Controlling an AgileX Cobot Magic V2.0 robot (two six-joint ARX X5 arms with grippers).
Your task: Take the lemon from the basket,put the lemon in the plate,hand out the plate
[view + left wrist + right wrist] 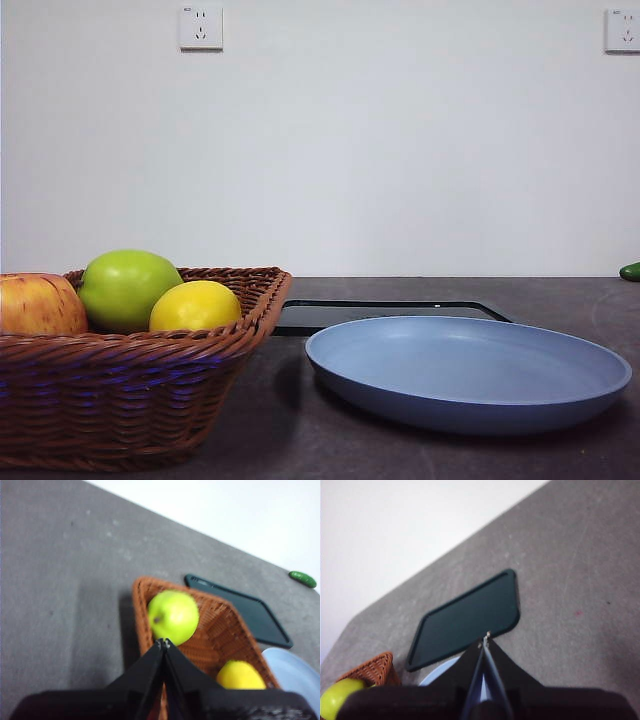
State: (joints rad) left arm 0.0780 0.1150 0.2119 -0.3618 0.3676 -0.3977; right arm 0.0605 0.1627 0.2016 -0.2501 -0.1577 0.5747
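Wicker basket (130, 385) holds the lemon (195, 306), untouched; left gripper (163, 642) hangs clenched above it, right gripper (484, 641) likewise clenched; opening comes next.

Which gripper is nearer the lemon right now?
Left. The left gripper hangs shut above the basket, with the lemon just beside its tips. The right gripper, also shut, is over the plate, with the lemon out of its view.

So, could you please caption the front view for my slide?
Lemon and two apples in the basket, beside the empty blue plate.
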